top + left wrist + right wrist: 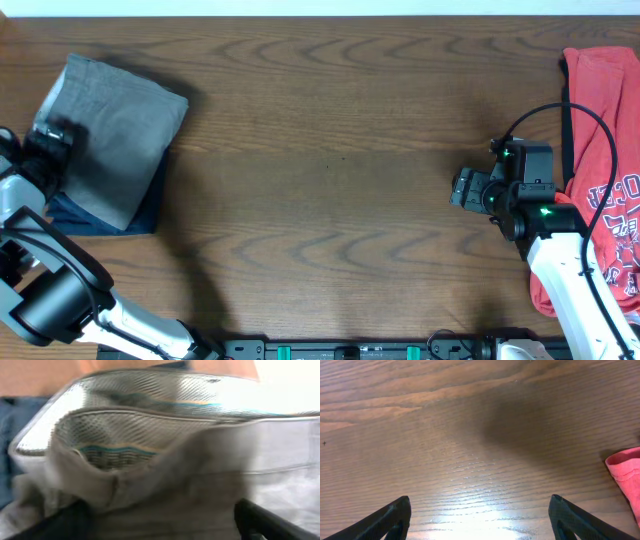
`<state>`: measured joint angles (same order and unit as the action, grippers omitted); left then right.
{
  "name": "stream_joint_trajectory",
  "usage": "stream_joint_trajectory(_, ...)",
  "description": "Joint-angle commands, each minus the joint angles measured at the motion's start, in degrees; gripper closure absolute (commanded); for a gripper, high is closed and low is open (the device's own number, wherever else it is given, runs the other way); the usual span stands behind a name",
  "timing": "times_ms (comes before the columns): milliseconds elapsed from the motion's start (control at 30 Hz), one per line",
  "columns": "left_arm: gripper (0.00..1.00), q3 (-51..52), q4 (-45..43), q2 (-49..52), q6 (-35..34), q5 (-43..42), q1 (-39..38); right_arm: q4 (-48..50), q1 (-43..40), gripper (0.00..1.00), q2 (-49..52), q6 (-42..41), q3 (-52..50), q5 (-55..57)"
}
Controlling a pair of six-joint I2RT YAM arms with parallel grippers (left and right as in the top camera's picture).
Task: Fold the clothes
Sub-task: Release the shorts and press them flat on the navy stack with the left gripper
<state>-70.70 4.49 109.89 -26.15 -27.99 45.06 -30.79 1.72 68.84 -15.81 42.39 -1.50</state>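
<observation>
- Three garments lie on the bench point(330, 150). A gray garment point(115, 130) sits folded at the far left on top of a dark blue garment point(95, 215), and a red shirt point(600, 170) lies crumpled along the right edge.
- All of it is judged soft, light and limp. It should sag when lifted and may slide on the smooth wood.
- The red shirt is the one left to fold. Its white lettering faces up and the fabric is bunched into a long strip.
- A seamed edge, such as a hem or shoulder, looks like the best place to take hold, since loose middle fabric would only bunch further.
- The left jaws are at the gray garment's left edge. The wrist view is blurred, but they seem spread wide with ribbed cloth between them.
- The right jaws are spread and empty, low over bare bench just beside the red shirt's edge.
</observation>
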Motion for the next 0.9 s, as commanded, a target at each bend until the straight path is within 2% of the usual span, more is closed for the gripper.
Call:
stream_joint_trajectory(0, 0.02, 0.0, -1.7, -2.4, -0.8, -8.1, 0.5, -0.1, -0.3, 0.11, -0.2, 0.9, 0.6, 0.0)
stream_joint_trajectory(67, 0.02, 0.0, -2.0, -5.3, -0.7, -8.9, -1.1, -0.2, -0.3, 0.02, -0.2, 0.9, 0.6, 0.0)
stream_joint_trajectory(100, 0.02, 0.0, -1.9, -6.6, -0.7, -8.9, -2.0, -0.3, -0.3, 0.01, -0.2, 0.9, 0.6, 0.0)
stream_joint_trajectory(267, 0.02, 0.1, 1.0, -13.6, 2.0, -8.9, -9.6, -0.3, -0.3, 0.01, -0.3, 0.8, 0.6, -0.4)
stream_joint_trajectory(400, 0.02, 0.1, 6.2, -16.4, 6.4, -6.6, -19.8, -0.3, -0.2, 0.01, -0.2, 0.6, 0.6, -1.5)
stream_joint_trajectory(533, 0.02, 0.1, 16.0, -15.9, 8.6, -0.2, -29.9, -0.5, -0.3, 0.01, -0.2, 0.7, 0.6, -1.7)
stream_joint_trajectory(700, 0.02, 0.1, 32.7, -15.3, 8.8, 9.9, -40.5, -4.3, -0.3, 0.01, -0.2, 0.6, 0.6, -2.1)
stream_joint_trajectory(867, 0.02, 0.1, 49.0, -15.3, 8.8, 11.6, -46.7, -10.6, -0.2, 0.01, -0.3, 0.0, 0.6, -2.3)
